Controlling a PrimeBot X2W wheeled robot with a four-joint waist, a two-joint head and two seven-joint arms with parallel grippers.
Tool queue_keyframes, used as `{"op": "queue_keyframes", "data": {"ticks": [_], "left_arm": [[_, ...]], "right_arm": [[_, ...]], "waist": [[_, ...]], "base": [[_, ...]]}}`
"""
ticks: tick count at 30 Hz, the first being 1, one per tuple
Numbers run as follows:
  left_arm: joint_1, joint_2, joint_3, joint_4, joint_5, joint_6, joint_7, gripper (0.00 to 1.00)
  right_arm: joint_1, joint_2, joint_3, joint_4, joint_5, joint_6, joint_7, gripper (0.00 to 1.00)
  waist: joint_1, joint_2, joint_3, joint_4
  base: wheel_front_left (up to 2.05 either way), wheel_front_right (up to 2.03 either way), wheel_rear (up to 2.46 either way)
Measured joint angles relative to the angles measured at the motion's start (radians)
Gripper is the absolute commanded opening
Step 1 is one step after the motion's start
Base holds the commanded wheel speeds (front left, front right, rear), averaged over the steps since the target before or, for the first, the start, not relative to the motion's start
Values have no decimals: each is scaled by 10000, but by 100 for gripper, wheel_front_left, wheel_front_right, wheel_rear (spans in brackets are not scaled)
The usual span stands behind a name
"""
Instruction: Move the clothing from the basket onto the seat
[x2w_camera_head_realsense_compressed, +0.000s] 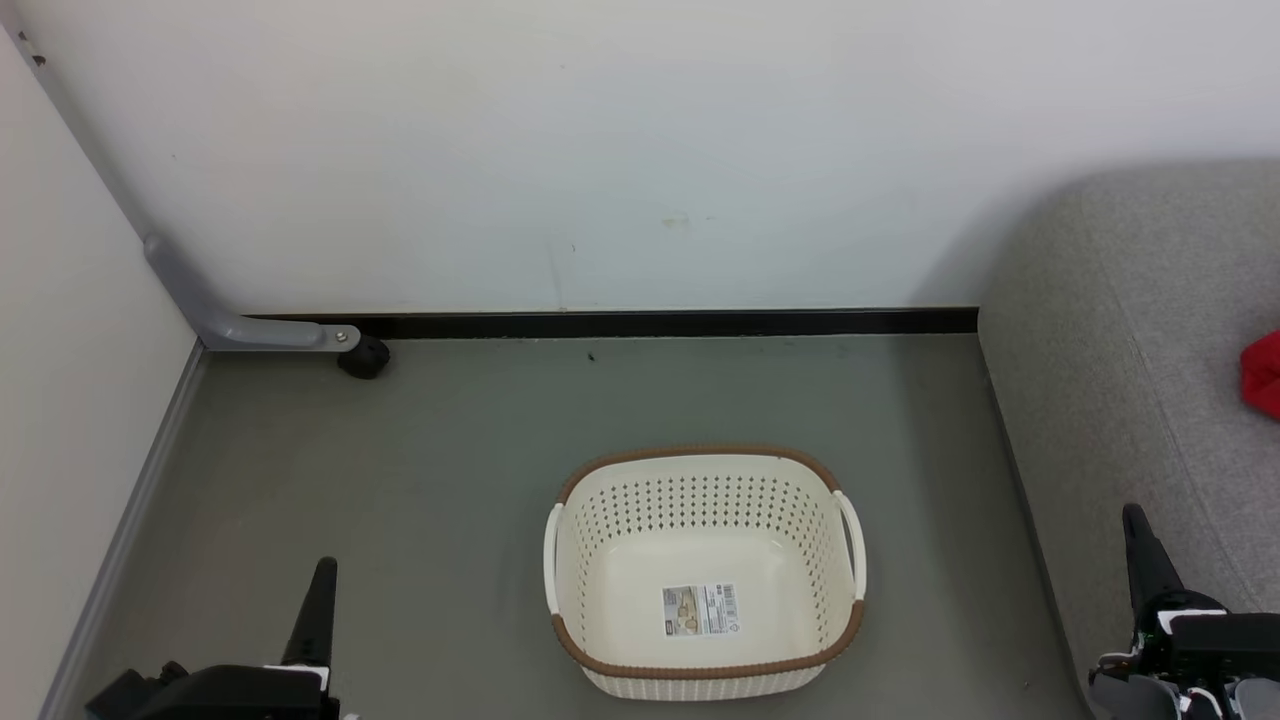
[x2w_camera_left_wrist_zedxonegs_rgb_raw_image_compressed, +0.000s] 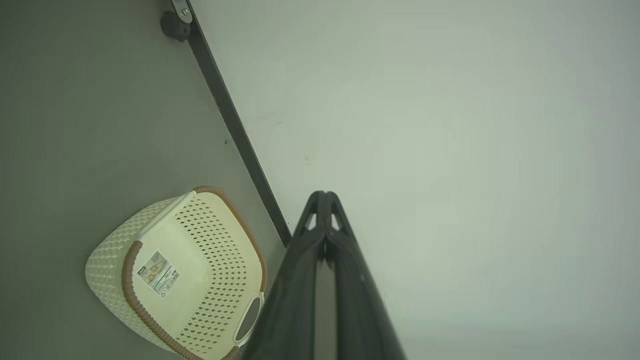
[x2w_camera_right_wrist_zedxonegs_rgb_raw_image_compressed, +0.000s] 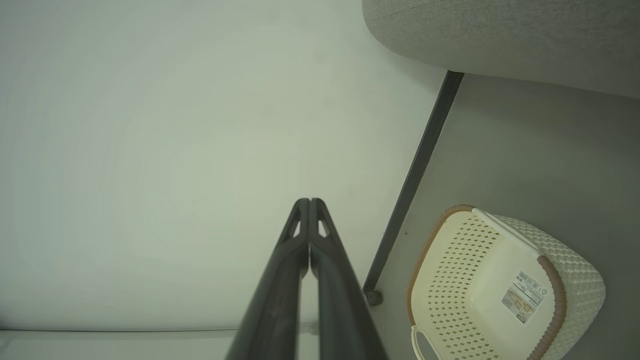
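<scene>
Grey seat right of the basket, whose bare bottom shows a label; red clothing on the seat, well right of the basket; left gripper and right gripper flank the basket, both clenched tight, holding and touching nothing.

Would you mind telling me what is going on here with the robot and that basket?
Nothing is being handled. The basket stands empty on the floor, just a label inside. A piece of red clothing lies on the grey seat at the right. The left hand and right hand are both shut, holding nothing, either side of the basket.
</scene>
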Motion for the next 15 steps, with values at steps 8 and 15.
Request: {"op": "queue_keyframes", "data": {"ticks": [8,15], "left_arm": [[-3,-17,190,-247,-1097,-174,238,0],[-12,-25,360,-443,-1847,-336,485,0]], "right_arm": [[0,69,-144,-234,1014,0,270,0],[1,117,-268,-424,1848,0,504,0]], "waist": [[0,0,45,-78],[0,0,82,-140]], "base": [[0,0,0],[0,0,0]]}}
